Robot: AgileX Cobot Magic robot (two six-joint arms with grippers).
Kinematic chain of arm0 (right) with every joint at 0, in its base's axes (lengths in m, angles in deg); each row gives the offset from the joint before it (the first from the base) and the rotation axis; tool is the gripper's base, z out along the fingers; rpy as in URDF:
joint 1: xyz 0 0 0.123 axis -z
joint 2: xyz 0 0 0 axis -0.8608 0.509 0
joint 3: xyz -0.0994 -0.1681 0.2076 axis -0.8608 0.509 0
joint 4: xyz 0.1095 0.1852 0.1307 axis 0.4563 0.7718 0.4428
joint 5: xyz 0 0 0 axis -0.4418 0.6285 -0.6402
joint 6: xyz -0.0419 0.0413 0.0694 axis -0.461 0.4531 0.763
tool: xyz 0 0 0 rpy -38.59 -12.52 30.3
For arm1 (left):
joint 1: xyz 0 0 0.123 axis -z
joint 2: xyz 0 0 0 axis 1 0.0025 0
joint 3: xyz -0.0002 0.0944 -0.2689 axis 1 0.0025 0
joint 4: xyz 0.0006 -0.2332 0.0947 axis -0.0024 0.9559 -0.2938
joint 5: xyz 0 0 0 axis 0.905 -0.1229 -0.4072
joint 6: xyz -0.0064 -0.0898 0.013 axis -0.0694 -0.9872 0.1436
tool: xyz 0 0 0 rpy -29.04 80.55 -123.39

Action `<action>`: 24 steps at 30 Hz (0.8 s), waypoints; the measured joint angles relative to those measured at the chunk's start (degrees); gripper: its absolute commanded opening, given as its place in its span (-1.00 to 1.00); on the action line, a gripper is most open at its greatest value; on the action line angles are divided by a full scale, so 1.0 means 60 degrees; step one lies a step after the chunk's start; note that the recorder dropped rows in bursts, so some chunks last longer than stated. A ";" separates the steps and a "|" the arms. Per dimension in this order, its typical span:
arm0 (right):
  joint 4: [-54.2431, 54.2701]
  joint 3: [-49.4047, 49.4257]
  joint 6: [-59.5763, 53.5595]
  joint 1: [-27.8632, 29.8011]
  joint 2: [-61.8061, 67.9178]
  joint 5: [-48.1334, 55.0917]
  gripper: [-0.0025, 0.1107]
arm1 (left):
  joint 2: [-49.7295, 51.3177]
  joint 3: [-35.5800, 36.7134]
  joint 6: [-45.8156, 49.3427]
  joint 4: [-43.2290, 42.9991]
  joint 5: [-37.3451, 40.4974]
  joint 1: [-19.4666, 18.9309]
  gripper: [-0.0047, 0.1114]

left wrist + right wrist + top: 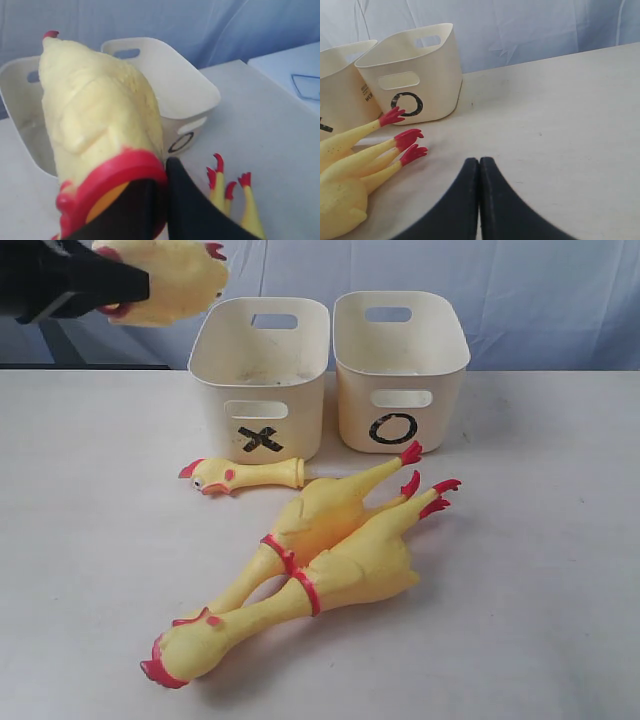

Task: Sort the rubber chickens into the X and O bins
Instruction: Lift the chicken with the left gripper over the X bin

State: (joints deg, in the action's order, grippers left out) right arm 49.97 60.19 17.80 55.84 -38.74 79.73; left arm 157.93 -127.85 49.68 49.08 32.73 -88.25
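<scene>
- The pale surface (560, 570) carries everything except one held toy.
- The X bin (300, 400) stands upright toward the back of the surface.
- The O bin (440, 390) stands just to the right of the X bin, almost touching it.
- Two whole rubber chickens (340, 575) (325, 510) lie side by side, touching, in front of the X bin, red feet pointing toward the bins.
- The headless body (175, 280) hangs in the air, up and to the left of the X bin.
- The left tool (162, 200) pinches that body at its red neck band.
- The right tool (479, 200) is pressed together, empty, over bare surface, farther from the X bin than the O bin is.
- The head-and-neck piece (250, 476) lies just in front of the X bin.
</scene>
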 measured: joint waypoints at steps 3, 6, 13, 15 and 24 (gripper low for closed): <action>0.0000 0.0000 0.0000 0.0000 0.0000 0.0000 -0.97 | 0.0556 -0.0596 0.0148 0.0019 -0.0260 0.0000 -0.92; 0.0000 0.0000 0.0000 0.0000 0.0000 0.0000 -0.97 | 0.1152 -0.1061 0.0184 0.0019 -0.0260 0.0000 -0.92; 0.0000 0.0000 0.0000 0.0000 0.0000 0.0000 -0.97 | 0.2588 -0.2147 0.0184 0.0019 -0.0260 0.0023 -0.92; 0.0000 0.0000 0.0000 0.0000 0.0000 0.0000 -0.97 | 0.2979 -0.2458 0.0184 -0.0078 -0.0260 0.0150 -0.92; 0.0000 0.0000 0.0000 0.0000 0.0000 0.0000 -0.97 | 0.4479 -0.3623 0.0184 -0.0569 -0.0954 0.1332 -0.92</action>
State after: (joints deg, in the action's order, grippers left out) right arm 49.97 60.19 17.80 55.84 -38.74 79.73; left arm 184.81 -149.59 50.78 45.66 27.01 -80.26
